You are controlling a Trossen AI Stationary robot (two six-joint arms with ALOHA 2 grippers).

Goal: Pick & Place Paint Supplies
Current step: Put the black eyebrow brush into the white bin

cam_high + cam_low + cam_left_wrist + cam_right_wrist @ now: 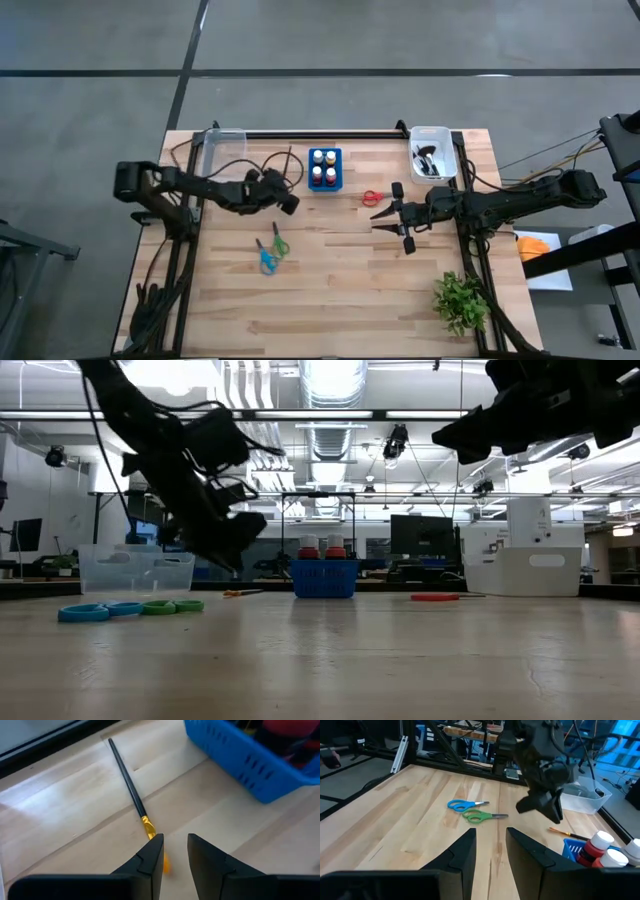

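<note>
**Both claws aloft and empty; supplies spread over the table**

Left claw [288,203]: hangs above the table [330,300], between the left bin [222,150] and the blue holder [325,169]. Fingers [150,857] stand a narrow gap apart, nothing between them. In the left wrist view a dark-handled brush [131,795] with a yellow ferrule lies flat on the wood just ahead of the fingertips, its tip end partly hidden behind one finger. The low view shows this claw clear of the table surface.

Right claw [383,218]: hangs above the table right of centre, near the red scissors [372,198] but apart from them. Fingers [465,852] a narrow gap apart, empty.

Supplies:
- Paint bottles [324,168] stand upright in the blue holder, at the back middle of the table.
- Red scissors lie flat just right of the holder.
- Green scissors [279,242] and blue scissors [265,258] lie side by side left of centre, touching or nearly so; cannot tell which.
- Dark items [428,160], probably brushes, lie in the right bin [434,152] at the back right corner; too small to tell more.
- Left bin: appears empty.

A plant [460,302] sits at the front right corner.
</note>
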